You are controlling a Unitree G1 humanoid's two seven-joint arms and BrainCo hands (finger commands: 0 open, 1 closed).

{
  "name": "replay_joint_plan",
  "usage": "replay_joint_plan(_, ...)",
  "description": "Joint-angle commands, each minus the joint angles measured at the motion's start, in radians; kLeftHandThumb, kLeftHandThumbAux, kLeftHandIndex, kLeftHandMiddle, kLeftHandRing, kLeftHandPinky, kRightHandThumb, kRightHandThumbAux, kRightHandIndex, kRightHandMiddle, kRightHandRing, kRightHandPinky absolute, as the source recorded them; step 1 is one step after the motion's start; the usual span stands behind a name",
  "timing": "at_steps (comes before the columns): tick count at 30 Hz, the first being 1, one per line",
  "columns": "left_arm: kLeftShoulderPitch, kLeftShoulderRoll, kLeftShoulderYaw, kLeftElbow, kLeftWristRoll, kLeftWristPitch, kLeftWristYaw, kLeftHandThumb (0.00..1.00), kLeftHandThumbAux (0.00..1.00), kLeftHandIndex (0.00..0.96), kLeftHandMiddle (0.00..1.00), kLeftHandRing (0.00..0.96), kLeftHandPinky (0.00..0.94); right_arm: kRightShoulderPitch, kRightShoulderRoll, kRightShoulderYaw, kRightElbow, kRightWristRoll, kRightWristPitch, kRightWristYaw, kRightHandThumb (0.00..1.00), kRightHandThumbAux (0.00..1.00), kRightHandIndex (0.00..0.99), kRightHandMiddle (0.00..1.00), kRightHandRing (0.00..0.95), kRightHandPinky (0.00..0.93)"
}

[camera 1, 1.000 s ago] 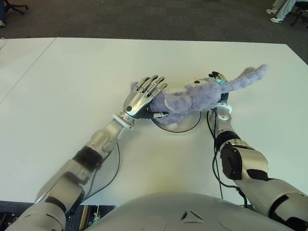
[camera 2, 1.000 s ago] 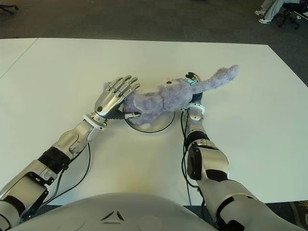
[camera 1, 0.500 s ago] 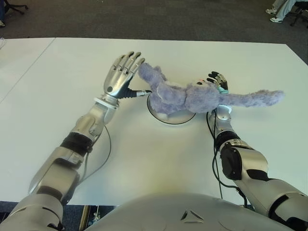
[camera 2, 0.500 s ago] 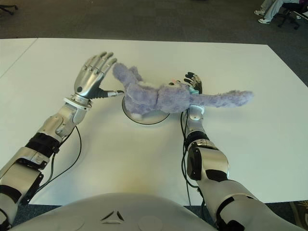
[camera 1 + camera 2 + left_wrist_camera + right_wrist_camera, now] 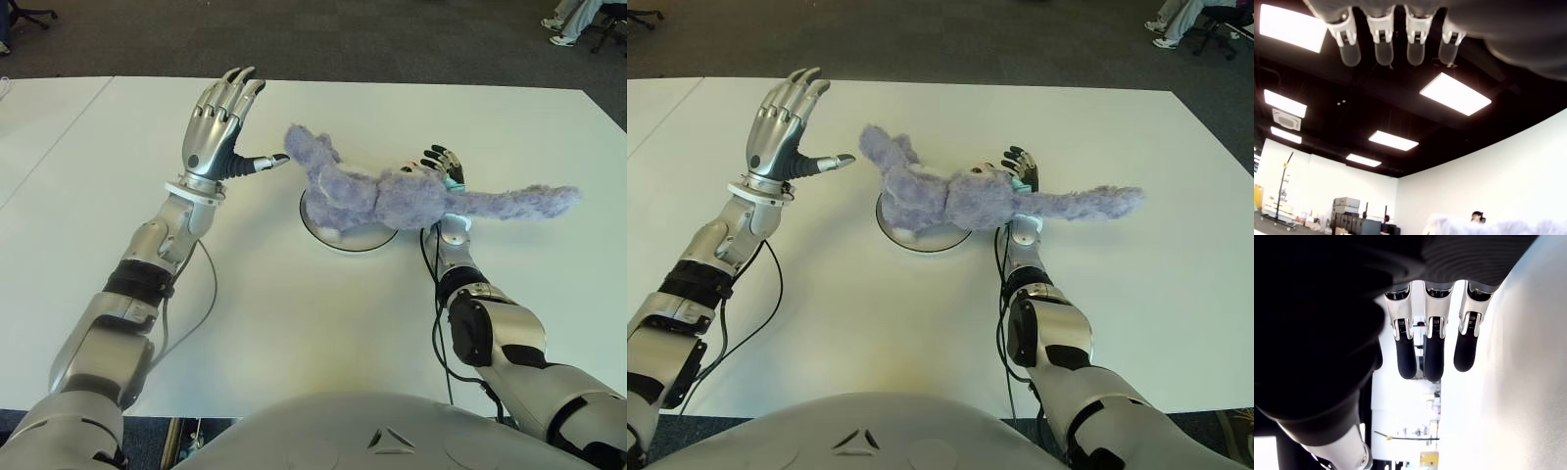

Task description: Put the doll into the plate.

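White desk [image 5: 294,333] bearing a soft, light purple plush doll [image 5: 392,196] draped over the round white plate [image 5: 353,238], best grasped mid-body; left robot hand [image 5: 217,122] open at 10 o'clock, right robot hand [image 5: 443,166] open beneath it at 3 o'clock.

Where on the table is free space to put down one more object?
The white table is bare in front of the plate, and on the far left beyond the open left hand. It is crowded mid-table: the doll drapes over the plate and the right hand.
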Motion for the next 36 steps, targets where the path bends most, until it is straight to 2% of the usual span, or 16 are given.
replay_joint_plan(1, -0.025, 0.014, 0.032, 0.023, -0.037, -0.067, 0.017, 0.0, 0.219, 0.0, 0.0, 0.0, 0.0, 0.231, 0.089, 0.015, 0.146, -0.013, 0.143, -0.004, 0.232, 0.856, 0.205, 0.251, 0.248, 0.253)
replay_joint_plan(10, -0.037, 0.011, 0.056, 0.046, -0.054, -0.149, 0.034, 0.0, 0.193, 0.0, 0.0, 0.0, 0.0, 0.229, 0.09, 0.012, 0.146, -0.019, 0.14, -0.011, 0.265, 0.856, 0.213, 0.258, 0.264, 0.278)
replay_joint_plan(16, -0.043, 0.015, 0.084, 0.063, -0.069, -0.175, 0.03, 0.0, 0.165, 0.0, 0.0, 0.0, 0.0, 0.227, 0.091, 0.012, 0.146, -0.019, 0.142, -0.008, 0.274, 0.853, 0.214, 0.256, 0.262, 0.267)
replay_joint_plan(19, -0.139, 0.01, 0.087, 0.36, -0.107, -0.261, 0.065, 0.0, 0.179, 0.0, 0.0, 0.0, 0.0, 0.225, 0.091, 0.008, 0.147, -0.014, 0.146, -0.003, 0.254, 0.851, 0.209, 0.249, 0.253, 0.254)
replay_joint_plan(22, -0.189, -0.047, 0.086, 0.497, -0.152, -0.305, 0.048, 0.0, 0.217, 0.0, 0.0, 0.0, 0.0, 0.224, 0.092, 0.006, 0.147, -0.013, 0.146, -0.002, 0.234, 0.846, 0.202, 0.245, 0.247, 0.25)
replay_joint_plan(24, -0.218, -0.165, 0.127, 0.63, -0.263, -0.31, -0.079, 0.0, 0.238, 0.0, 0.0, 0.0, 0.0, 0.223, 0.092, 0.005, 0.147, -0.012, 0.146, -0.001, 0.221, 0.843, 0.198, 0.245, 0.247, 0.251)
replay_joint_plan(26, -0.229, -0.248, 0.168, 0.712, -0.355, -0.302, -0.189, 0.0, 0.262, 0.0, 0.0, 0.0, 0.0, 0.222, 0.093, 0.005, 0.147, -0.012, 0.145, -0.002, 0.232, 0.851, 0.203, 0.252, 0.251, 0.259)
replay_joint_plan(27, -0.229, -0.264, 0.18, 0.728, -0.38, -0.301, -0.218, 0.0, 0.275, 0.0, 0.0, 0.0, 0.0, 0.222, 0.093, 0.005, 0.146, -0.012, 0.145, -0.003, 0.24, 0.857, 0.207, 0.256, 0.255, 0.263)
replay_joint_plan(31, -0.238, -0.336, 0.281, 0.781, -0.544, -0.236, -0.442, 0.0, 0.316, 0.0, 0.0, 0.0, 0.0, 0.222, 0.093, 0.008, 0.146, -0.016, 0.145, -0.011, 0.261, 0.861, 0.213, 0.257, 0.258, 0.263)
replay_joint_plan(32, -0.243, -0.349, 0.31, 0.799, -0.583, -0.213, -0.496, 0.0, 0.362, 0.0, 0.0, 0.0, 0.0, 0.222, 0.093, 0.009, 0.146, -0.018, 0.144, -0.013, 0.265, 0.865, 0.217, 0.258, 0.26, 0.267)
replay_joint_plan(36, -0.241, -0.389, 0.387, 0.847, -0.678, -0.149, -0.617, 0.0, 0.416, 0.0, 0.007, 0.0, 0.0, 0.223, 0.092, 0.01, 0.147, -0.021, 0.143, -0.016, 0.275, 0.862, 0.22, 0.261, 0.264, 0.267)
